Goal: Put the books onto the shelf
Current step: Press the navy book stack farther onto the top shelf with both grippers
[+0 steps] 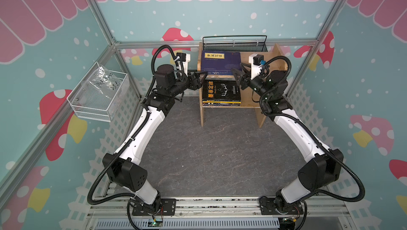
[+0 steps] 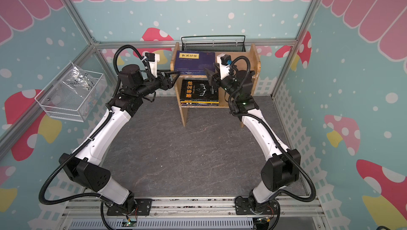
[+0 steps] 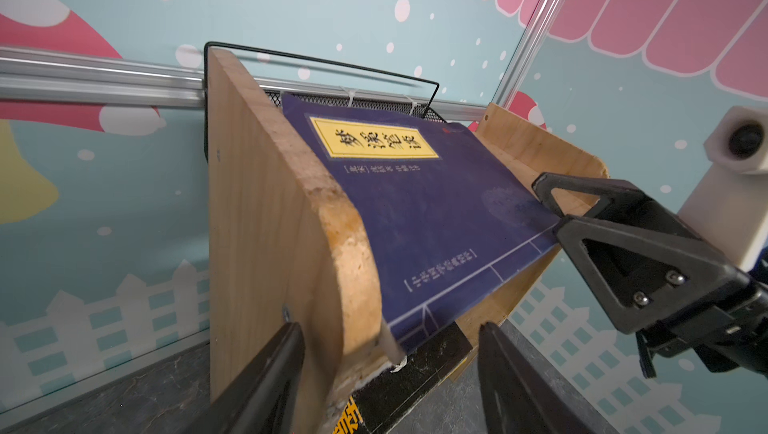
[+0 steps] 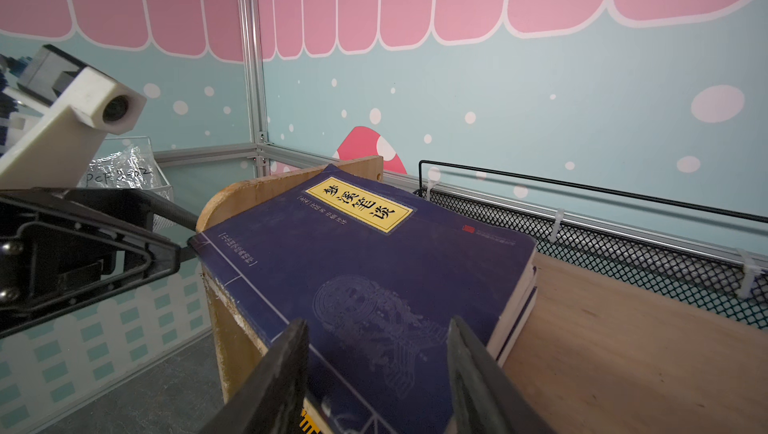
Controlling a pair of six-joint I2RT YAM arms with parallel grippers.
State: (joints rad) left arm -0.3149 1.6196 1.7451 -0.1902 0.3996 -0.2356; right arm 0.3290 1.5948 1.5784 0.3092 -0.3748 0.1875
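left gripper (image 1: 202, 77) gapes wide and empty, a tip at the navy book's (image 1: 217, 62) front left corner on the shelf's (image 1: 278, 59) top tier; right gripper (image 1: 234, 72), half open, sits at its front right corner, gripping nothing i can see. i'd press evenly from both sides — no shoving. below, a black book (image 1: 220, 90) tops the stack. the white wire basket (image 1: 92, 114) holds a crumpled plastic bag (image 1: 103, 79); the black mesh basket's (image 1: 233, 46) inside is hidden.
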